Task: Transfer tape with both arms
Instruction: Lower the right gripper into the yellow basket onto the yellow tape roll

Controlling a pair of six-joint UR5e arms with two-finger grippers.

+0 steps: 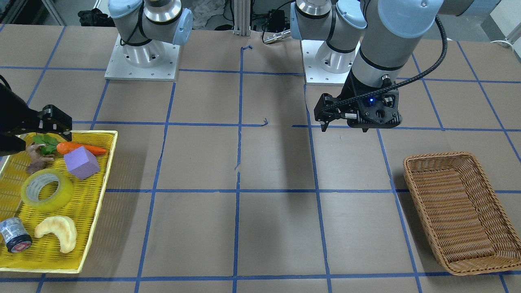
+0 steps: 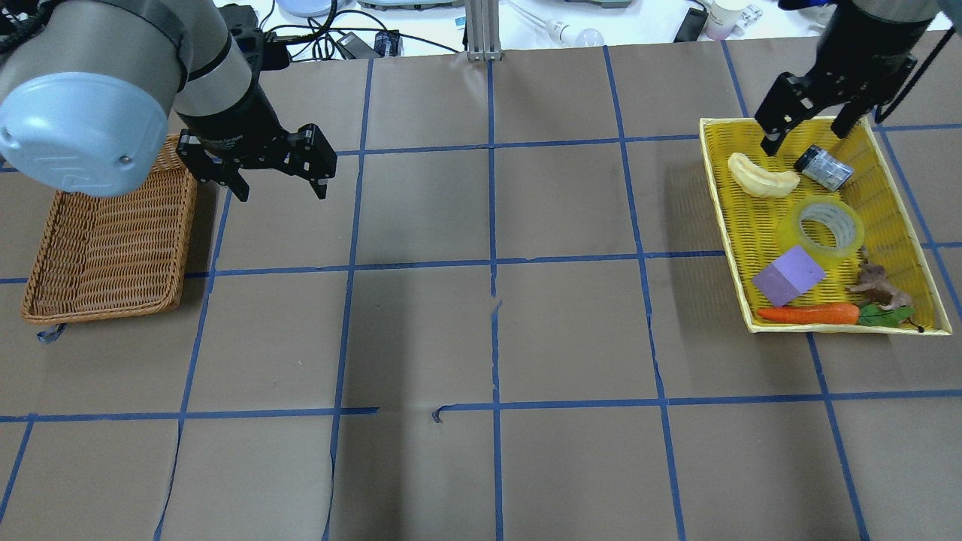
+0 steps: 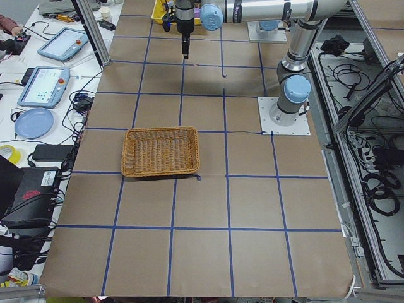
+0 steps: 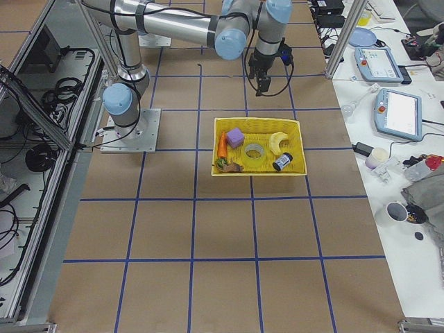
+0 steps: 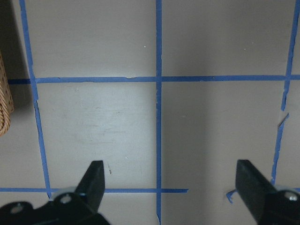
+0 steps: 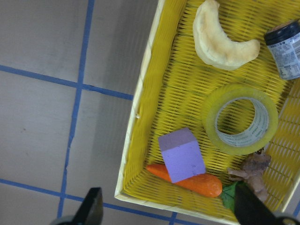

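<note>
A table covered in brown paper (image 2: 488, 338), marked into squares by blue tape lines, fills the scene.

On the robot's right lies a yellow tray (image 2: 744, 225). At its end nearest the robot an orange carrot (image 2: 808, 314) rests along the wall, with a small brown figurine (image 2: 875, 284) beside its leafy end. Next comes a purple block (image 2: 789, 275). Just beyond it the tape (image 2: 830, 227) lies flat in the tray's middle, hole upward, on the side farther from the table's centre. It is just beside the block and touched by neither gripper. At the tray's far end lie a pale crescent-shaped piece (image 2: 760, 179) and a small cylinder (image 2: 823, 167) on its side.

The right arm (image 2: 875, 30) reaches out over this tray with its wrist turned down. The right gripper (image 2: 804, 143) hangs well above the contents, fingers spread wide and holding nothing; its wrist view looks straight down on the tray.

On the other side, the left arm (image 2: 83, 113) bends down beside a brown wicker basket (image 2: 105, 240). The left gripper (image 2: 282, 195) points down over bare paper just beside the basket's inner edge, its fingers also far apart and holding nothing.

Past the table's far edge lie cables and small devices on a white surface.
</note>
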